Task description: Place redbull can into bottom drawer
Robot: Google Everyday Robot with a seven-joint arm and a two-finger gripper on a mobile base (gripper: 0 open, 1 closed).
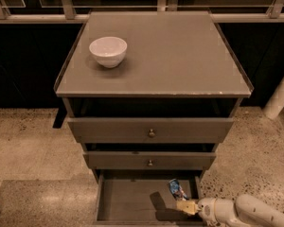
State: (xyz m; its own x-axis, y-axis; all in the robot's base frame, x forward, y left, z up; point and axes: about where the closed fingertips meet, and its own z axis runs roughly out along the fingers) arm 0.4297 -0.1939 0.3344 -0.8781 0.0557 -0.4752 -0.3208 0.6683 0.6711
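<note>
The redbull can (176, 189), blue and silver with a red mark, stands tilted inside the open bottom drawer (128, 202), close to its right wall. My gripper (185, 205) reaches in from the lower right with its yellowish tips at the can's lower end, and it is shut on the can. The white arm runs off the bottom right corner. The can is low in the drawer; I cannot tell whether it touches the floor.
A white bowl (108, 50) sits at the back left of the cabinet top (180, 60). The two upper drawers (151, 132) with round knobs are slightly pulled out. A white post (280, 98) stands at the right, over speckled floor.
</note>
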